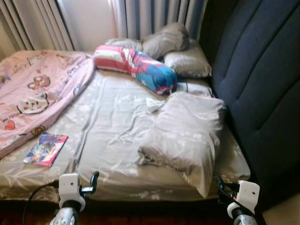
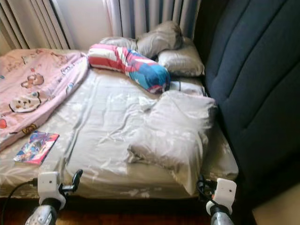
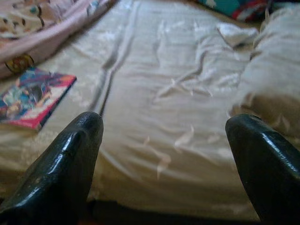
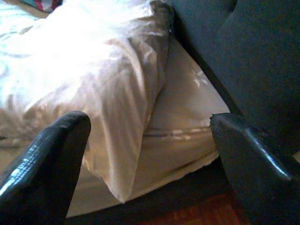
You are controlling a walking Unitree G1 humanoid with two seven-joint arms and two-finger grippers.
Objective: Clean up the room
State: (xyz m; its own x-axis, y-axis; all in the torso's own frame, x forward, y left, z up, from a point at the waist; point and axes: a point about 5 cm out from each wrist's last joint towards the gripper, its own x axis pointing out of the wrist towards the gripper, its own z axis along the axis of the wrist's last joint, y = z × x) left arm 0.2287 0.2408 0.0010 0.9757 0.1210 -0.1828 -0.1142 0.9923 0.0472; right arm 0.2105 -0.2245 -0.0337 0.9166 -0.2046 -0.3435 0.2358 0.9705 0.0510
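A bed (image 1: 108, 126) with a grey patterned sheet lies before me. A colourful book (image 1: 46, 149) rests near its front left edge, beside a pink cartoon blanket (image 1: 37, 89). A big grey pillow (image 1: 187, 133) sprawls at the front right. A striped red, white and blue bolster (image 1: 136, 65) lies across the far end with more grey pillows (image 1: 178, 47) behind it. My left gripper (image 3: 164, 140) is open, low at the bed's front edge, with the book (image 3: 33, 96) off to one side. My right gripper (image 4: 150, 140) is open near the pillow's (image 4: 93, 84) corner.
A tall dark padded headboard (image 1: 262, 89) runs along the bed's right side. Curtains (image 1: 154, 16) hang behind the far end. A crumpled white tissue (image 1: 153, 104) lies mid-bed. Dark wooden floor (image 4: 197, 211) shows under the front edge.
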